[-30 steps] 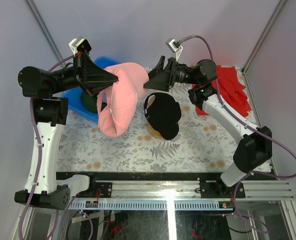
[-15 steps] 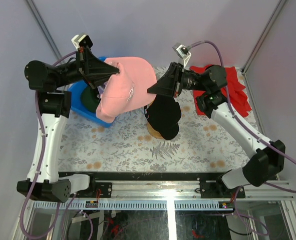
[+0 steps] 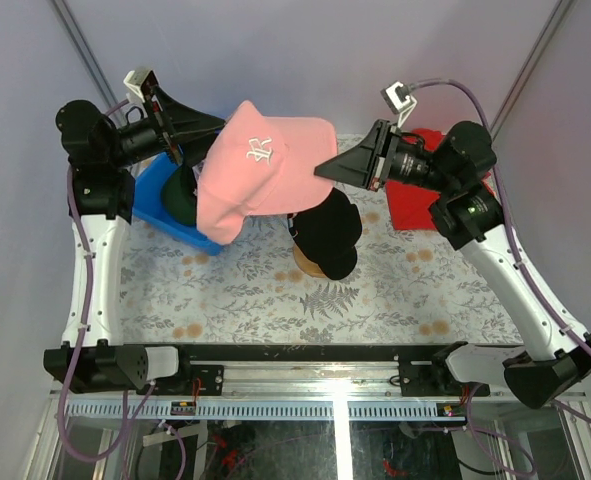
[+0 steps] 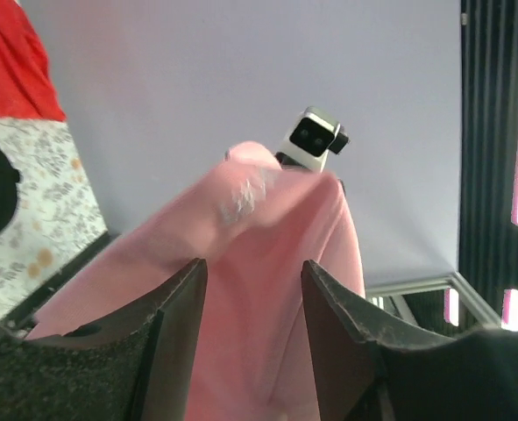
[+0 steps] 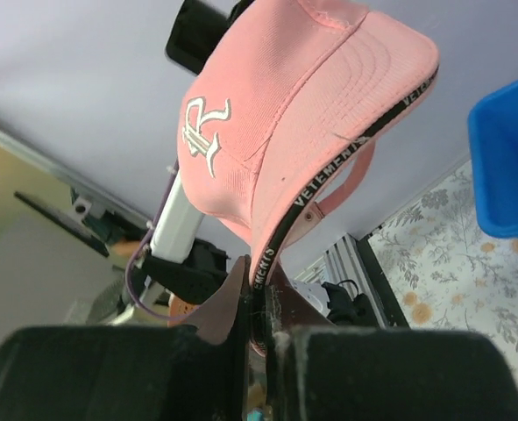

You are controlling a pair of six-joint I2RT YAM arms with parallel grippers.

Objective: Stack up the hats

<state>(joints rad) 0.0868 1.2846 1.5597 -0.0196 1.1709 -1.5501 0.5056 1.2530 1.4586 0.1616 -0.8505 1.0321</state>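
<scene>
A pink hat [image 3: 265, 175] with a white emblem hangs in the air above the table's back middle. My right gripper [image 3: 327, 172] is shut on its rim; in the right wrist view the jaws [image 5: 259, 298] pinch the black lettered band of the pink hat [image 5: 285, 114]. At the hat's left side my left gripper [image 3: 215, 130] stands open. In its wrist view the fingers [image 4: 175, 333] are apart, with pink hat fabric [image 4: 259, 263] in the gap. A black hat [image 3: 327, 228] sits on a round wooden stand [image 3: 315, 266] just below. A dark green hat [image 3: 180, 205] lies in the blue bin [image 3: 165, 185].
A red cloth [image 3: 420, 205] lies at the back right on the floral table cover [image 3: 275, 290]. The blue bin stands at the back left, under the left arm. A metal rail [image 3: 335, 375] runs along the near edge, and grey walls close the back and sides.
My right gripper has shut on the pink hat's rim and rose, while my left gripper sank. The hat turned emblem-up. My left gripper's jaws have come apart.
</scene>
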